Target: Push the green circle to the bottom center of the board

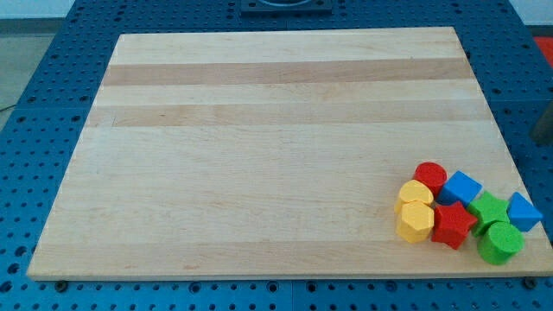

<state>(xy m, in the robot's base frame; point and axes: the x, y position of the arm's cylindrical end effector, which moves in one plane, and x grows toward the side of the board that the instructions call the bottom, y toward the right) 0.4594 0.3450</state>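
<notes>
The green circle (pixel 500 242) sits at the board's bottom right corner, at the lower edge of a tight cluster of blocks. It touches a green star-like block (pixel 488 209) just above it. A red star (pixel 453 225) lies to its left and a blue triangle (pixel 524 212) to its upper right. My tip does not show in the view, so I cannot place it relative to the blocks.
The same cluster holds a red circle (pixel 429 176), a blue cube (pixel 462 187), a yellow rounded block (pixel 414 196) and a yellow hexagon (pixel 416 221). The wooden board (pixel 259 130) lies on a blue perforated table (pixel 52 104). A blurred dark shape (pixel 544 130) shows at the view's right edge.
</notes>
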